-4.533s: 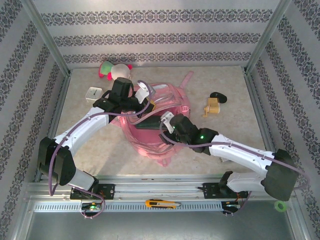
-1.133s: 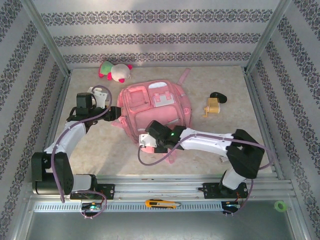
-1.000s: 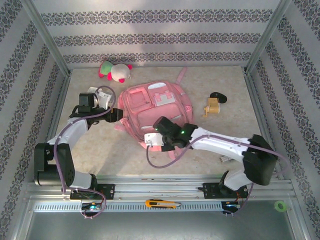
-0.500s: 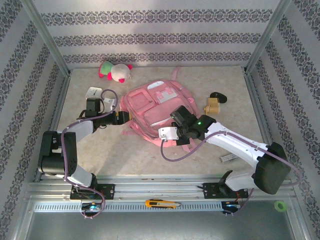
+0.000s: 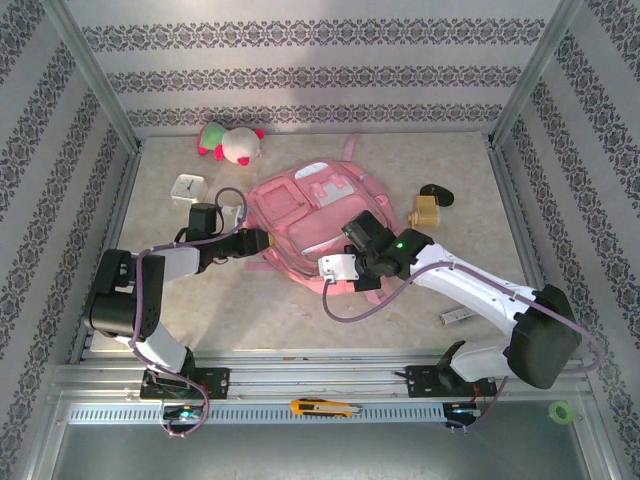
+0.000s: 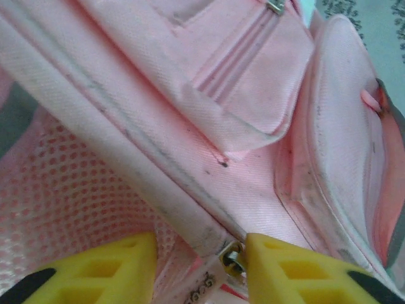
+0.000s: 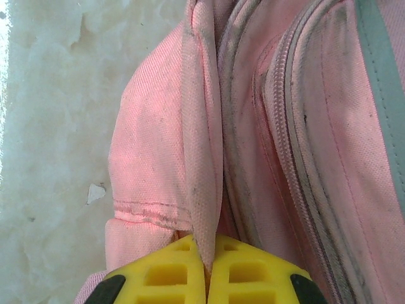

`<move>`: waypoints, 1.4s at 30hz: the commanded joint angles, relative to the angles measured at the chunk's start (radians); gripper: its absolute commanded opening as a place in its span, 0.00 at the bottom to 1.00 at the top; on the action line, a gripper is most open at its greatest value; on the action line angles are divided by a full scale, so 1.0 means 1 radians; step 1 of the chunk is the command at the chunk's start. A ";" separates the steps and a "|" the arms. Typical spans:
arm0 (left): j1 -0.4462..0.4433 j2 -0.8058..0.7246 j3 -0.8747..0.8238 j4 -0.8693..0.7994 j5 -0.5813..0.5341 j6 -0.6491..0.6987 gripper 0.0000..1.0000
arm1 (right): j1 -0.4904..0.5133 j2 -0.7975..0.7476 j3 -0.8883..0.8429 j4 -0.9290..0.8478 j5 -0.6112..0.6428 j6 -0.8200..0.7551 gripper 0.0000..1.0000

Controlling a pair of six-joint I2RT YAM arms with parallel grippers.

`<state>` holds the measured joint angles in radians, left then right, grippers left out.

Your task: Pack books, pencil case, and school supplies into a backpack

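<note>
Backpack (image 7: 266, 126) lies pinched in right pincer (image 7: 207, 269).

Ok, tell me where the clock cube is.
In the top view, the white clock cube sits far left, nearer than the plush toy and left of the backpack.

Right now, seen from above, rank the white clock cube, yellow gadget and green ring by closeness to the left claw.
1. White clock cube, far-left of the left claw.
2. Yellow gadget, right of the backpack.
3. Green ring, near right corner, past the rail.
</note>
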<state>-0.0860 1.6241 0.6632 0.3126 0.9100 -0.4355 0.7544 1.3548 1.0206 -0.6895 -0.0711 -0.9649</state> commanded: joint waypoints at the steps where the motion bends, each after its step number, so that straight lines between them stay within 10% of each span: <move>1: -0.012 -0.021 -0.025 0.102 0.042 -0.045 0.31 | -0.010 -0.008 0.018 0.003 -0.014 0.011 0.00; 12: -0.012 -0.158 -0.022 -0.159 -0.070 0.118 0.00 | -0.026 0.022 0.043 0.043 -0.016 0.135 0.00; 30: -0.094 -0.286 -0.008 -0.359 -0.126 0.285 0.20 | -0.025 0.047 0.041 0.251 -0.053 0.469 0.00; 42: -0.094 -0.338 -0.054 -0.361 -0.163 0.250 0.13 | -0.038 0.032 0.045 0.258 -0.051 0.518 0.00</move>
<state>-0.1532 1.3262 0.6304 0.0021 0.6983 -0.1837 0.7345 1.4036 1.0378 -0.5911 -0.1394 -0.5095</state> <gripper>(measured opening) 0.134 0.042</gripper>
